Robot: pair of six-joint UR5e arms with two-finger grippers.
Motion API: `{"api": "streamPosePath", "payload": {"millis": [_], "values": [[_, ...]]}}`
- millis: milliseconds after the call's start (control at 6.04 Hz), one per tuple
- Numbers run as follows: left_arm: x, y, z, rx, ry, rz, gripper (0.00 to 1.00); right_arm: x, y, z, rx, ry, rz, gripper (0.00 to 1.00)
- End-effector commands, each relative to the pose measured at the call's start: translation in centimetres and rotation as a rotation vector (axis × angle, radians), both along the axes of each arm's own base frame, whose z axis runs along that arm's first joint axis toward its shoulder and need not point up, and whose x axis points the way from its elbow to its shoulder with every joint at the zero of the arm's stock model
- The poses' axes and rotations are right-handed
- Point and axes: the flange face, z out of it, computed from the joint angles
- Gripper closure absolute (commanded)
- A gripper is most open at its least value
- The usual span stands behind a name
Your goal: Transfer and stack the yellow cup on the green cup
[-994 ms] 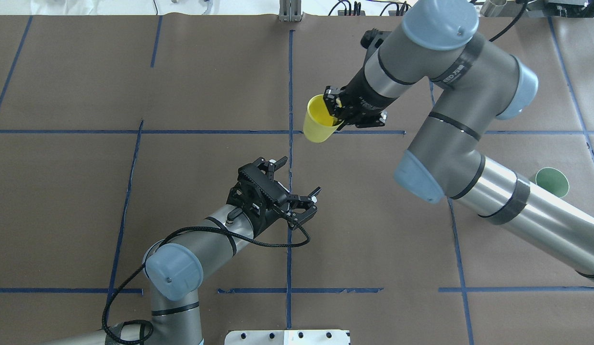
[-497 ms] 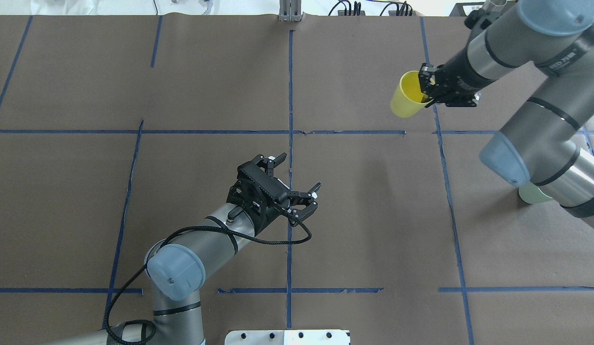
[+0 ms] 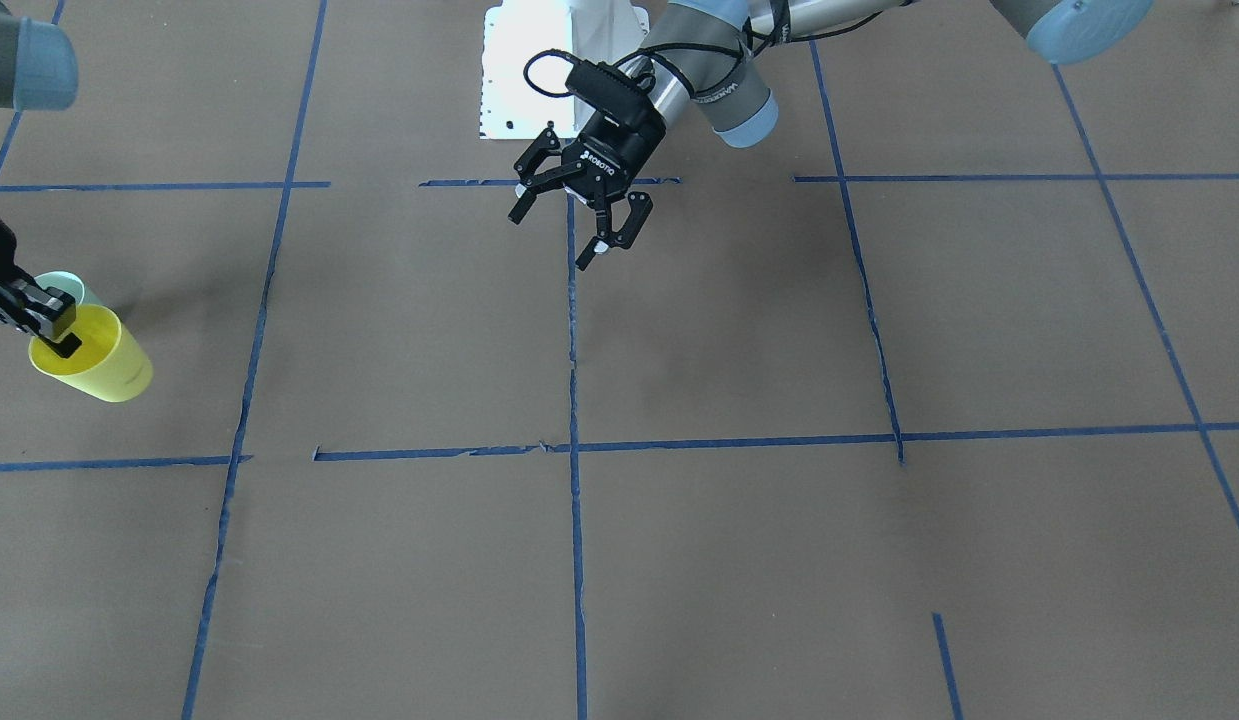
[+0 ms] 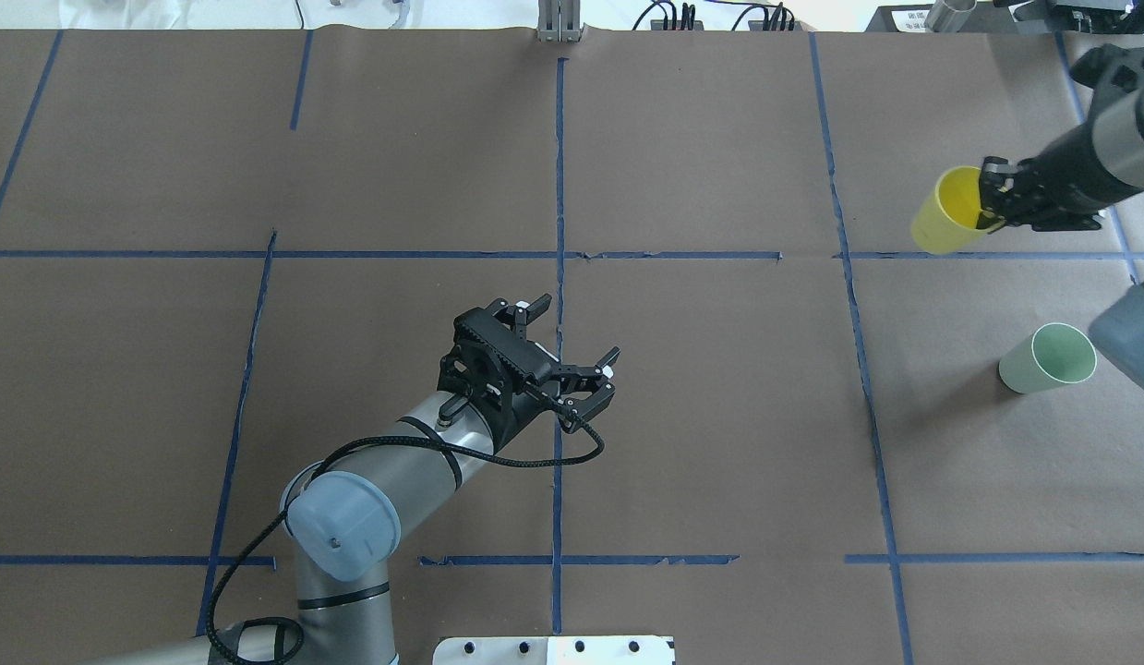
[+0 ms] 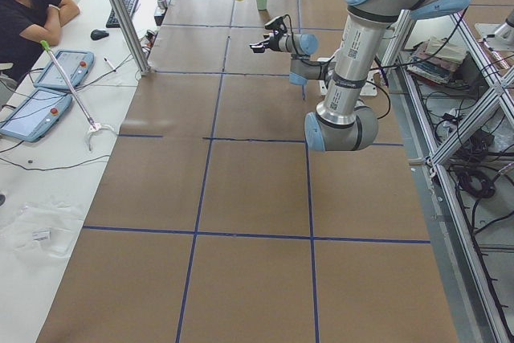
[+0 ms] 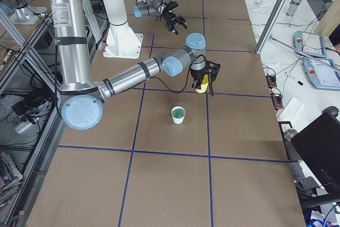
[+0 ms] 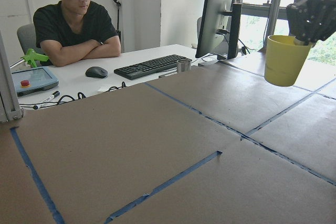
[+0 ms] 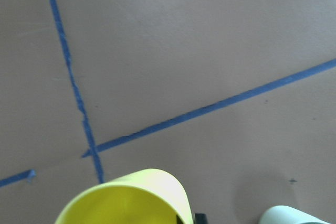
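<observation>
The yellow cup (image 4: 943,224) hangs above the table at the far right, tilted. My right gripper (image 4: 991,199) is shut on its rim, one finger inside and one outside. The green cup (image 4: 1047,358) stands upright on the table, nearer the robot than the yellow cup and apart from it. In the front-facing view the yellow cup (image 3: 97,362) partly hides the green cup (image 3: 71,285). The right wrist view shows the yellow rim (image 8: 126,198) and a sliver of the green cup (image 8: 294,216). My left gripper (image 4: 579,328) is open and empty over the table's middle.
Blue tape lines divide the brown table cover (image 4: 701,416). A white base plate (image 4: 553,649) sits at the near edge and a metal post (image 4: 559,23) at the far edge. An operator (image 5: 24,6) sits at a side desk with tablets and a keyboard.
My right arm has carried the yellow cup from the table's middle far to the right, to a spot beyond the green cup. The left gripper has barely moved and stays open.
</observation>
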Motion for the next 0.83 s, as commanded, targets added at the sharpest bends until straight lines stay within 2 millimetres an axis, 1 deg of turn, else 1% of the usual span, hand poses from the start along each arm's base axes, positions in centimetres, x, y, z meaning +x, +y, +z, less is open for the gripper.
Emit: {"api": "streamPosePath", "payload": {"millis": [0, 166, 331, 663], "values": [[0.3, -0.1, -0.3, -0.004, 0.004, 0.0, 0.0, 3.6, 3.8, 5.6, -0.026, 0.025, -0.095, 1.0], [0.3, -0.1, -0.4, -0.01, 0.012, 0.001, 0.0, 4.4, 5.1, 7.0, -0.04, 0.004, -0.138, 1.0], [0.3, -0.1, -0.4, -0.011, 0.013, 0.001, 0.0, 4.5, 5.4, 6.8, -0.037, 0.0, -0.144, 1.0], [0.4, 0.0, -0.4, -0.013, 0.013, 0.003, 0.0, 4.7, 5.9, 7.5, -0.039, 0.008, -0.155, 1.0]]}}
